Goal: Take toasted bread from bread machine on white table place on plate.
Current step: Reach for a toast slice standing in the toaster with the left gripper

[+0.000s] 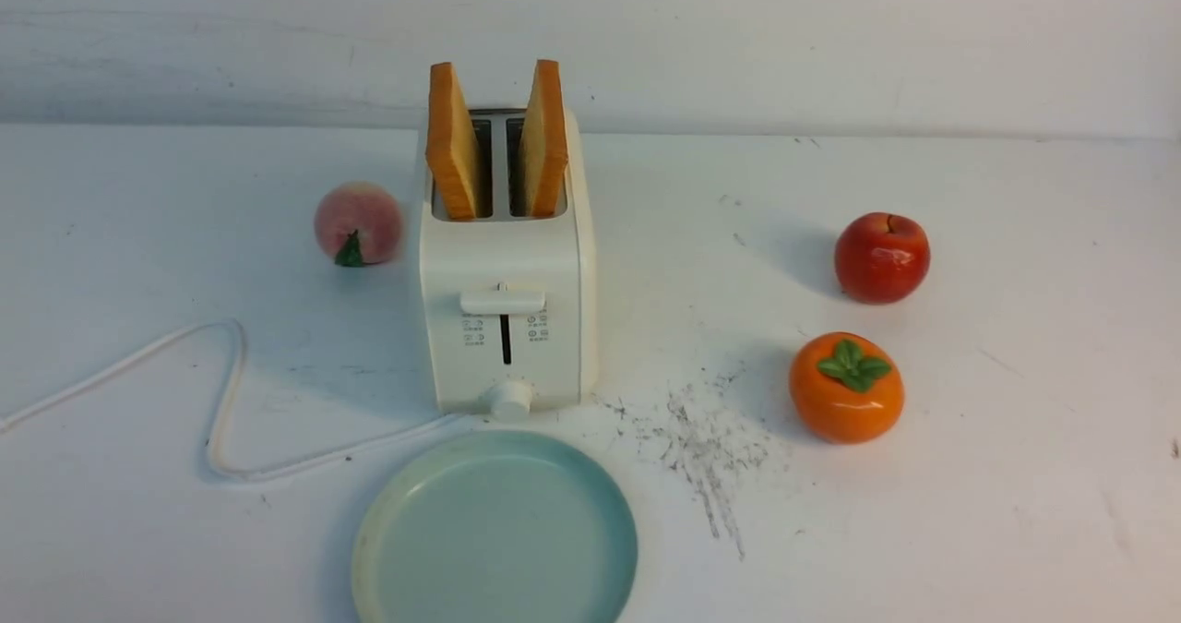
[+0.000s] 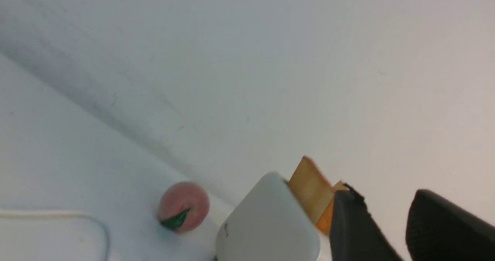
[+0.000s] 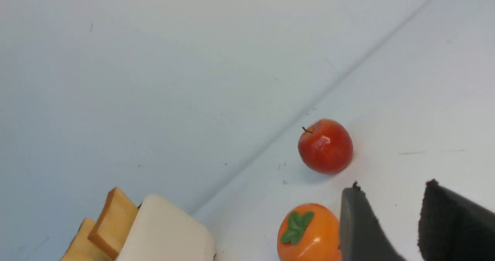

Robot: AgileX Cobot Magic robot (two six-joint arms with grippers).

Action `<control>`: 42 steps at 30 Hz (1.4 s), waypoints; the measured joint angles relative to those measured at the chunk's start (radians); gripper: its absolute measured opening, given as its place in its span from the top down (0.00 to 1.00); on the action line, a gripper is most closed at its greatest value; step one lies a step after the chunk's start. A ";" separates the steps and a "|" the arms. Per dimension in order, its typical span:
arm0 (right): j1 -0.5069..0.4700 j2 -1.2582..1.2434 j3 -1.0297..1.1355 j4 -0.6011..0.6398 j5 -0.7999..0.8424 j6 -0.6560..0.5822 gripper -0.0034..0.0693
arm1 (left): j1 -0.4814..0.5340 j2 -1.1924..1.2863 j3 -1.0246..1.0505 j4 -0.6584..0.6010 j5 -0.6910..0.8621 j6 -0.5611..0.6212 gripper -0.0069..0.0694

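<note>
Ahead of both sets of fingers we log the white worktop (image 1: pixel 1015 512), scuffed, with a patch of dark specks.

- The bread machine (image 1: pixel 503 272) stands upright on the worktop, forward of the left fingers (image 2: pixel 354 230) and the right fingers (image 3: pixel 359 230). Neither pair touches it.
- The plate (image 1: pixel 498 535) lies flat and bare on the fingers' side of the bread machine, just in front of its knob.
- Of the toasted bread, one slice (image 1: pixel 452 143) sits in the left slot and one slice (image 1: pixel 542 138) in the right. Both are on edge, tips leaning slightly outward, upper halves clear of the slots. Neither is gripped.
- A red apple (image 1: pixel 881 258) and an orange persimmon (image 1: pixel 846 388) lie beyond the right fingers, the persimmon nearer.
- A peach (image 1: pixel 358 223) lies beyond the left fingers, beside the machine.
- The left fingers are spread with nothing between them, and so are the right fingers.
</note>
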 joint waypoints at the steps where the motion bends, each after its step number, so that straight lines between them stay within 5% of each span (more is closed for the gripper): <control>1: 0.000 0.000 0.000 0.000 -0.006 0.000 0.62 | 0.000 0.000 0.000 -0.001 -0.004 0.000 0.68; 5: 0.000 0.000 0.000 -0.008 0.014 -0.097 0.62 | 0.000 0.000 -0.011 -0.008 -0.050 -0.001 0.93; 14: 0.000 0.001 -0.128 0.042 0.012 -0.023 0.67 | 0.000 0.085 -0.346 0.020 0.096 -0.001 0.93; 21: 0.000 0.215 -0.573 -0.081 0.516 -0.128 0.94 | 0.000 0.434 -0.745 0.051 0.635 0.020 0.93; 23: 0.000 0.370 -0.703 -0.082 0.742 -0.210 0.98 | 0.000 0.603 -0.871 0.045 0.849 0.088 0.93; 28: 0.000 0.547 -0.772 -0.052 0.959 -0.336 0.98 | 0.000 0.877 -1.041 -0.104 1.069 0.291 0.93; 35: 0.000 0.622 -0.742 0.055 1.005 -0.442 0.98 | 0.000 1.162 -1.235 -0.434 1.080 0.664 0.93; 42: 0.000 0.622 -0.738 0.085 0.980 -0.460 0.97 | -0.001 1.399 -1.426 -0.488 1.083 0.741 0.93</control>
